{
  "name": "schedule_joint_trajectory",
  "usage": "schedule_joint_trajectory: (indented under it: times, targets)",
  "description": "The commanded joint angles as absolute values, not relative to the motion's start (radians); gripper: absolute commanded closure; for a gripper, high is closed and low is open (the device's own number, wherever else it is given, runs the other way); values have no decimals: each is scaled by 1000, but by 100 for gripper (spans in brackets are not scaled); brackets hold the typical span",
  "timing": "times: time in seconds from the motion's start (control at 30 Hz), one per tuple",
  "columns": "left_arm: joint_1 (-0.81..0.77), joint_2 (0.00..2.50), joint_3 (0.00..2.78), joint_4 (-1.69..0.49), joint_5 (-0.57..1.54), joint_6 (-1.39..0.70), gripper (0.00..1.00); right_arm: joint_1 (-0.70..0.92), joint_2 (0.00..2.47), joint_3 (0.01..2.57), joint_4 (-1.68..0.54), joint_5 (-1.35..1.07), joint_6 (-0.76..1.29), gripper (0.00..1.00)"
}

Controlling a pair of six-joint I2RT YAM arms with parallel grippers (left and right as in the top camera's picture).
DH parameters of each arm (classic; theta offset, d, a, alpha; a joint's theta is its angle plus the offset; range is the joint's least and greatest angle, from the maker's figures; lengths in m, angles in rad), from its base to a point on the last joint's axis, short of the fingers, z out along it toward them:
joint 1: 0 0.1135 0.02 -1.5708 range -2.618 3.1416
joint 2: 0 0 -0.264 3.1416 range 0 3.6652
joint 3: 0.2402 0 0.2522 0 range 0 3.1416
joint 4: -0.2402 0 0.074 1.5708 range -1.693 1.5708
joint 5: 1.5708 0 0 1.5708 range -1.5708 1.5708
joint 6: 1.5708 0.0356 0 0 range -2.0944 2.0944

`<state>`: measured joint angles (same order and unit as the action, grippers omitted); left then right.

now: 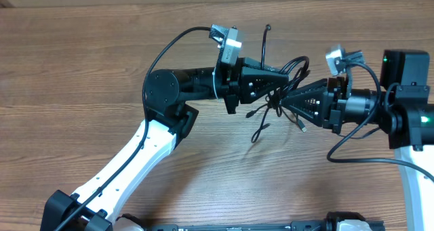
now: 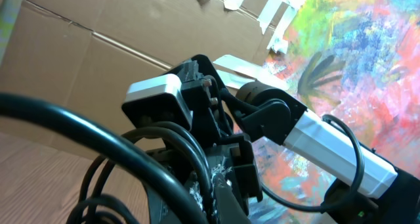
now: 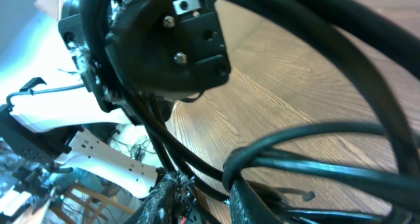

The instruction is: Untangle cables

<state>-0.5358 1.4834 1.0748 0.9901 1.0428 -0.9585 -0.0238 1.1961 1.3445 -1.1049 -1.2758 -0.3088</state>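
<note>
The cables [image 1: 265,45] are thin black cords knotted in mid-table between my two grippers, with a loop hanging toward the front [image 1: 260,131] and a small plug end [image 1: 302,127]. My left gripper [image 1: 283,80] points right into the knot and is shut on the cables [image 2: 131,155], which cross right over its fingertips [image 2: 220,200]. My right gripper [image 1: 283,101] points left, tip to tip with the left one. In the right wrist view its fingers [image 3: 167,201] stand a narrow gap apart, cords [image 3: 315,168] run between them, and a knot sits at the right fingertip.
The wooden table [image 1: 81,68] stretches wide to the left and front. The left arm's white link [image 1: 135,156] runs in from the front left. The right arm's black elbow joint is at the right edge, with its own thick wires looping beside it.
</note>
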Motion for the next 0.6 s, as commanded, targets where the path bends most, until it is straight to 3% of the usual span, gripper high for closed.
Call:
schedule_joint_trajectory:
  times: [0.0,0.5,0.57]
  targets:
    - [-546,1481,1082,1001,1013,-975,96,7,1187,1349,-1076,-1303,-319,77]
    - [-546,1481,1082,1055,1037,-1008,96,12,1187,1349,-1061,-1214,-319,77]
    - [-546,1481,1082,1055,1047,-1011,96,12,1187,1349,-1058,-1214,-319,83]
